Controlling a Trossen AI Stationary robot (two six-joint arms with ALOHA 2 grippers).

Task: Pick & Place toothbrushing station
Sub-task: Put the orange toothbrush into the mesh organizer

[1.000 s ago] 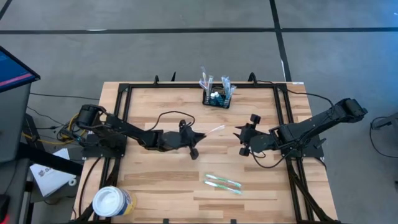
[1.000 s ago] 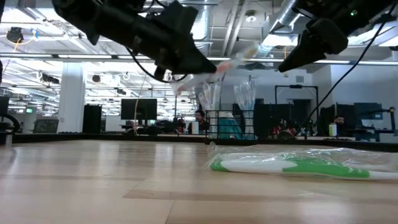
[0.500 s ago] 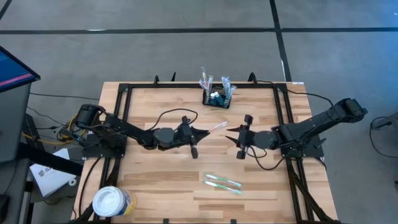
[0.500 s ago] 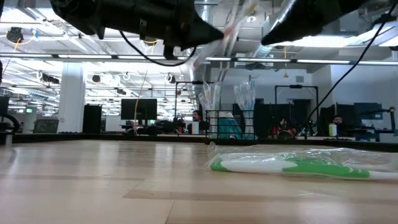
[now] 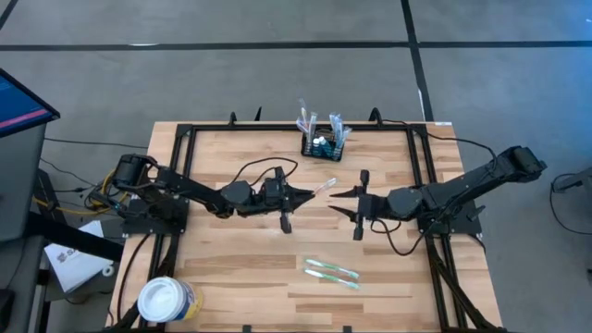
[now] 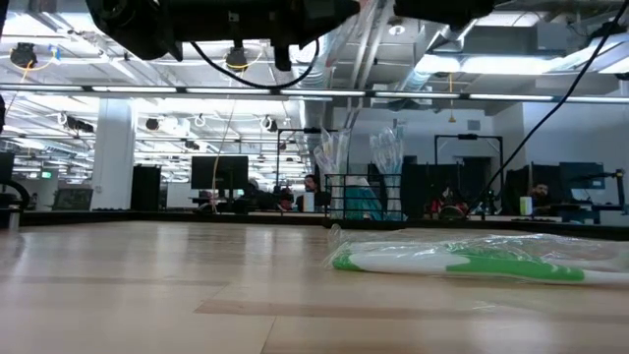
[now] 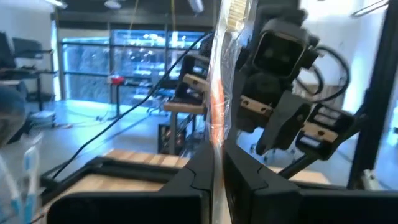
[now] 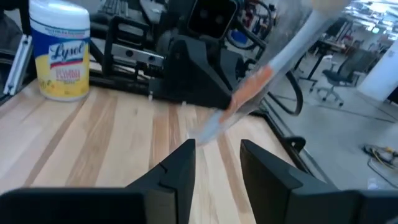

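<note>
Near the caddy, the left gripper clamps a wrapped toothbrush, facing the right gripper, whose fingers stand apart, empty.

Black mesh caddy (green-and-white toothbrushes nearby), yellow-labelled tub

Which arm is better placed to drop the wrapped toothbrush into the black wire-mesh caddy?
Left. The left gripper is shut on the wrapped toothbrush; the right gripper is open beside it, and the caddy stands just beyond both.
</note>
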